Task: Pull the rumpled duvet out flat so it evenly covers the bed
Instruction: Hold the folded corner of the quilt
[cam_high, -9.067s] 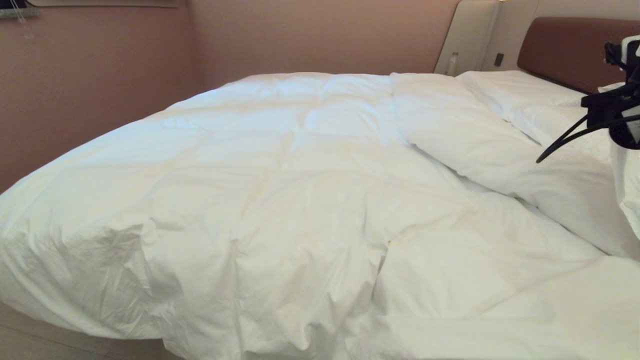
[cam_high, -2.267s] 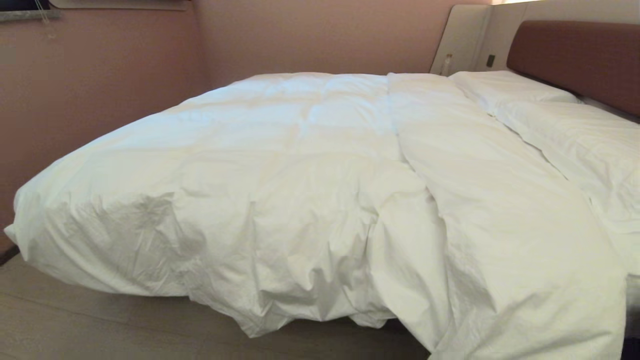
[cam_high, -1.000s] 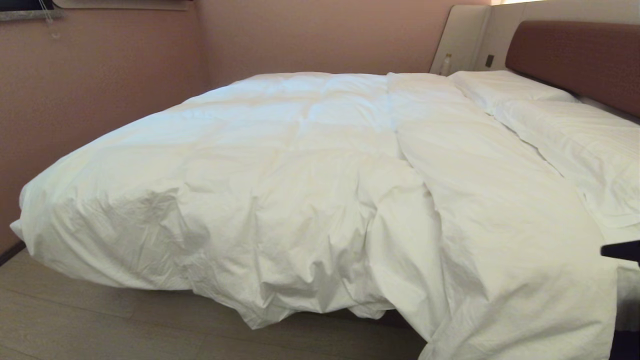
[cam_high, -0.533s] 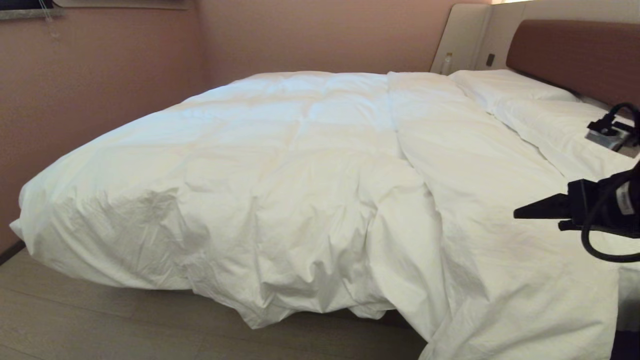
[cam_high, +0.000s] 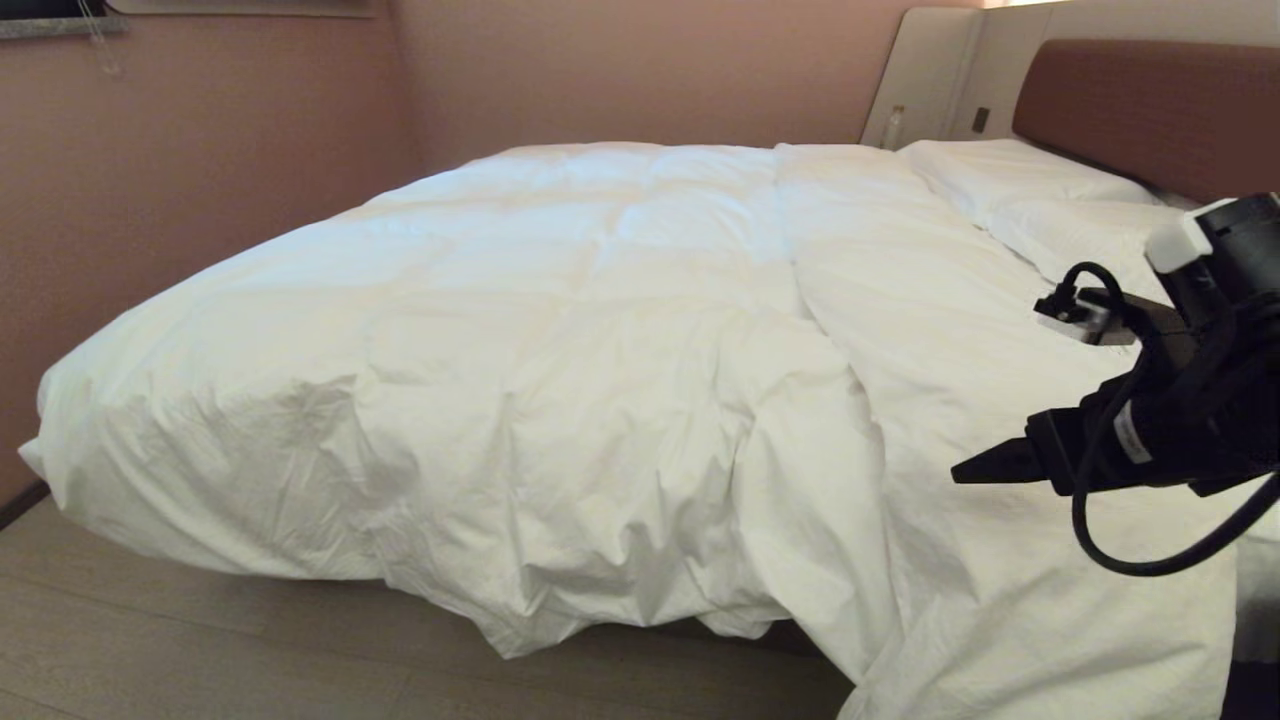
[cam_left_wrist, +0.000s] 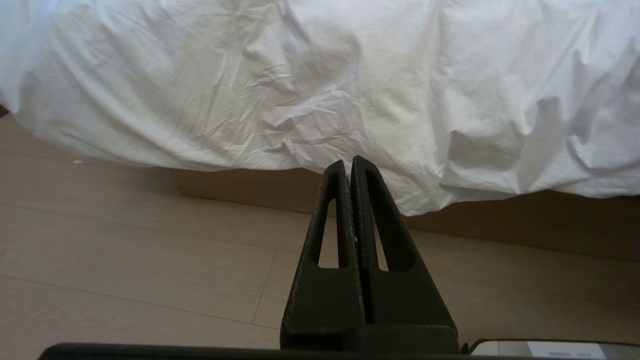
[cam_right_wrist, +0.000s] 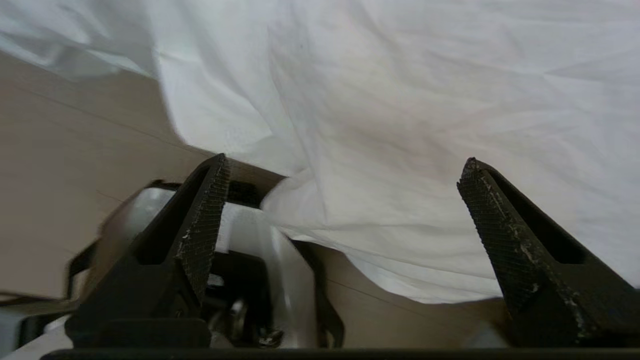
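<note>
- Duvet (cam_high: 600, 330) lies over most of the bed (cam_left_wrist: 260, 187); far side and middle look fairly flat, quilt squares visible.
- Near edge is rumpled: bunched folds hang over the bed side toward the wood floor (cam_high: 200, 650), lowest right of centre.
- Long ridge/fold runs from near the head end down toward the near edge, right of centre. That's what needs pulling out, imo.
- Pillows (cam_high: 1040, 190) sit by the brown headboard (cam_high: 1150, 100), uncovered.
- R pincer (cam_high: 985, 467) is in from the right, over the near-right part of the duvet, tips pointing left. Jaws wide apart in the wrist view, nothing between them; cloth and its hanging hem are just beyond the tips.
- L pincer (cam_left_wrist: 351, 172) parked low, pressed closed, empty, aimed at the hanging hem above the bed base. Not in head view.
- Step in hand, my read: R arm reaching for a grab on the near-right edge.
- To do it well: go for the hem, not the puffy mid panel; get both cloth layers plus fill deep between the pads before closing.
- Then pull outward and toward the head end, low and slow, so the ridge unrolls rather than dragging the whole cover off the far side.
- Risk: thin shell fabric slips out, or only the top layer is pinched.
</note>
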